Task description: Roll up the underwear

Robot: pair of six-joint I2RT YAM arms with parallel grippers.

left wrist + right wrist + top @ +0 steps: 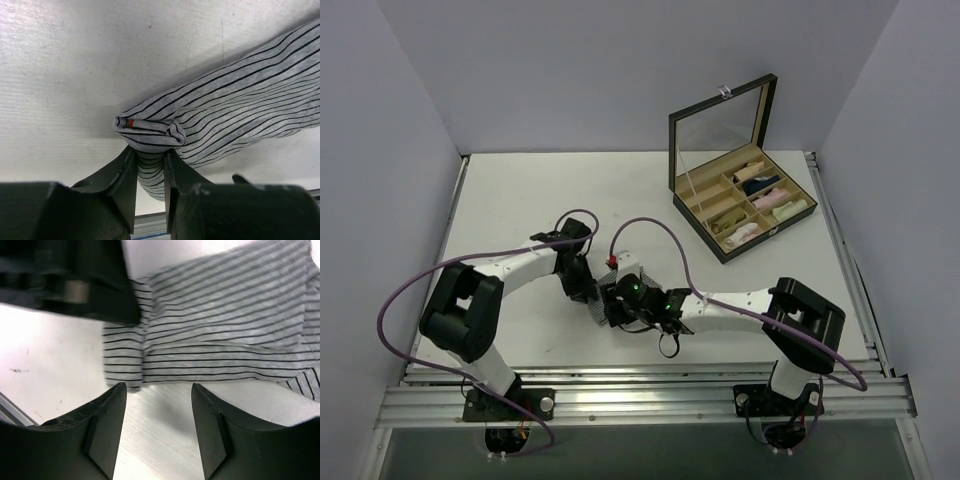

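The underwear [240, 100] is a grey cloth with thin dark stripes, lying on the white table in front of both arms. Its near end is rolled into a small fold with a reddish mark [131, 123]. My left gripper [150, 154] is shut on the cloth just below that fold. In the right wrist view the underwear [225, 330] lies flat just beyond my right gripper [159, 387], which is open over bare table, holding nothing. From above, the two grippers [588, 290] [622, 296] meet mid-table and hide most of the underwear [602, 311].
A dark box [692, 212] with its mirrored lid raised stands at the back right, with small rolled garments in its compartments. Purple cables loop over both arms. A metal rail [640, 392] runs along the table's near edge.
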